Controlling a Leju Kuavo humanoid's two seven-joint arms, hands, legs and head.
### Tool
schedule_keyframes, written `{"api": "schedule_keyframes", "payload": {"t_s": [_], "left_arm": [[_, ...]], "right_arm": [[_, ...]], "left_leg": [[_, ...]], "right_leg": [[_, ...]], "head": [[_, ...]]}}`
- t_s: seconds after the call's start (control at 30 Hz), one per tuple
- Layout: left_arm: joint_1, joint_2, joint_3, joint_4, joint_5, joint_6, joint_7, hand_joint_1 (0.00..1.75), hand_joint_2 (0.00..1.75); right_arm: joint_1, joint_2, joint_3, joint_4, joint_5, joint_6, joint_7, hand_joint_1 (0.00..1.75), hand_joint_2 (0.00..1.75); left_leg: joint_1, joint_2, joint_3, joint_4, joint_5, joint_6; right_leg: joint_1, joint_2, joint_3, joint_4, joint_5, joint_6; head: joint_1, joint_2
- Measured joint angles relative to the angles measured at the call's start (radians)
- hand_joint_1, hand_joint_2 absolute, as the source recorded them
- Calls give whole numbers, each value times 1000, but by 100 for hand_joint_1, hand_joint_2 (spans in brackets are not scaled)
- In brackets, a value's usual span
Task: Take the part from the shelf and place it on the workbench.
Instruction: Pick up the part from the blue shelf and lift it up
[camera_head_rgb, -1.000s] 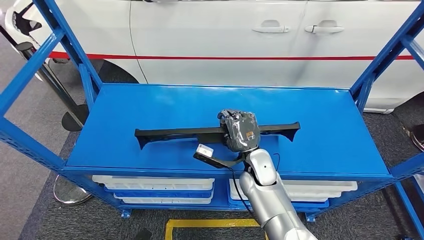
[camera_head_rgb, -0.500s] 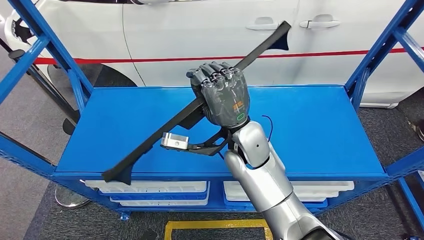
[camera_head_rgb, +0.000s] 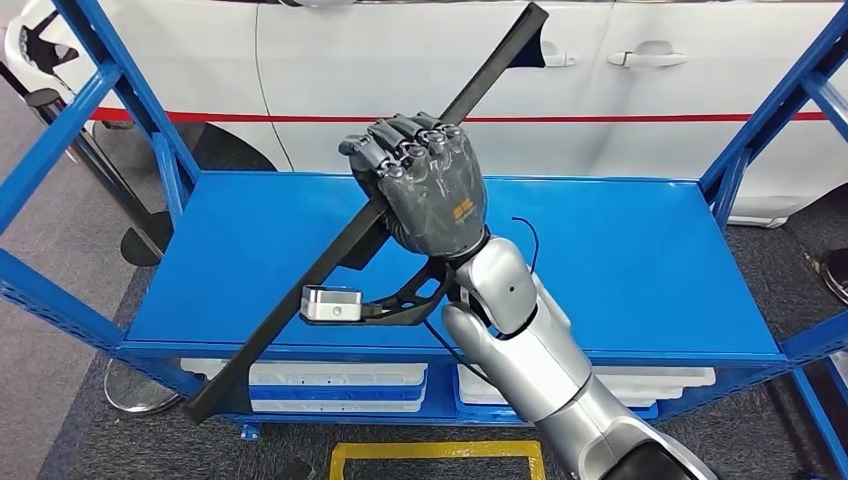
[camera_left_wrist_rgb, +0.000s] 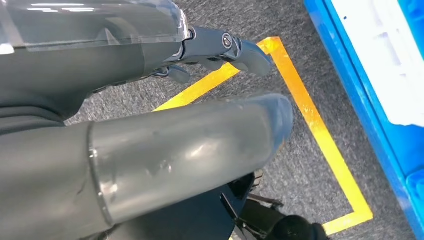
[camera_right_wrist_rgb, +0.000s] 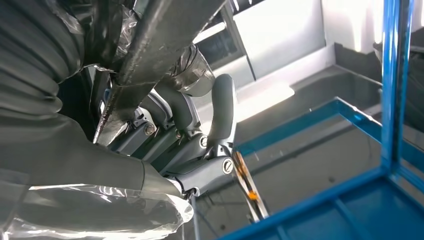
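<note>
You had the long black plastic trim part (camera_head_rgb: 300, 300) lifted clear of the blue metal shelf (camera_head_rgb: 620, 260), slanted steeply, gripped mid-length by your right hand (camera_head_rgb: 425, 180). Your left hand (camera_left_wrist_rgb: 150, 150) hung over the grey floor, fingers loosely apart, holding nothing. Pickup looked done; carrying it to the worktop remained.

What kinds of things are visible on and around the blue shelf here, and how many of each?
Long black plastic part, held in the right hand: 1
Blue metal shelf rack: 1
White car behind the rack: 1
Yellow taped floor outline: 1
Total: 4
</note>
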Motion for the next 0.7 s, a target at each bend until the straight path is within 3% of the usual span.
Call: {"api": "schedule_keyframes", "payload": {"t_s": [0.07, 0.13, 0.23, 0.3, 0.4, 0.43, 0.47, 0.5, 0.6, 0.63, 0.7], "left_arm": [[2, -4, 1, 0, -10, 5, -5, 0, 0], [4, -10, -2, 0, -37, 27, 0, 0, 0], [13, -17, -18, 0, -75, 57, 16, 0, 0], [21, -21, -25, 0, -78, 67, 22, 0, 0], [28, -25, -27, 0, -81, 88, 41, 0, 0], [30, -26, -28, 0, -82, 91, 47, 0, 0], [31, -27, -29, 0, -79, 92, 50, 0, 0], [32, -27, -29, 0, -74, 91, 54, 0, 0], [24, -28, -28, 0, -58, 81, 70, 0, 0], [20, -29, -27, 0, -56, 76, 77, 0, 0], [16, -30, -26, 0, -54, 65, 88, 0, 0]], "right_arm": [[-16, -5, 22, -13, -21, 22, 9, 175, 175], [-30, -9, 43, -26, -26, 42, 20, 175, 175], [-34, -17, 67, -33, -20, 55, 39, 175, 175], [-32, -22, 79, -33, -11, 54, 49, 175, 175], [-25, -25, 94, -28, -4, 50, 57, 175, 175], [-21, -26, 98, -25, -4, 50, 59, 175, 175], [-18, -26, 103, -21, -4, 50, 60, 175, 175], [-16, -25, 107, -18, -4, 50, 60, 175, 175], [-15, -19, 120, -7, -10, 46, 60, 175, 175], [-13, -16, 123, -3, -13, 43, 58, 175, 175], [-7, -13, 131, 3, -16, 36, 54, 175, 175]], "left_leg": [[-2, -1, -1, 9, -7, -5], [-5, -1, -4, 17, -13, -13], [-6, -1, -4, 16, -16, -27], [-5, 0, -16, 47, -41, -37], [-1, 1, -94, 215, -124, -47], [-1, 1, -119, 264, -137, -48], [-1, 1, -131, 282, -132, -47], [-1, 1, -123, 261, -108, -44], [-7, 0, -38, 73, -14, -25], [-11, 0, -20, 33, -1, -19], [-16, -1, -12, 13, 4, -13]], "right_leg": [[0, 0, 60, -123, 62, -4], [2, 1, 100, -206, 85, -12], [4, 2, 105, -222, 84, -27], [0, 1, 110, -229, 86, -38], [1, -2, 113, -232, 86, -46], [2, -2, 113, -232, 86, -47], [4, -2, 113, -231, 85, -48], [5, -2, 114, -230, 84, -48], [8, -1, 117, -227, 84, -47], [8, -1, 115, -227, 86, -44], [7, -2, 112, -229, 91, -35]], "head": [[0, 0], [0, 0], [0, 0], [0, 0], [0, 0], [0, 0], [-1, 0], [-1, 0], [0, 0], [0, 0], [0, 0]]}}
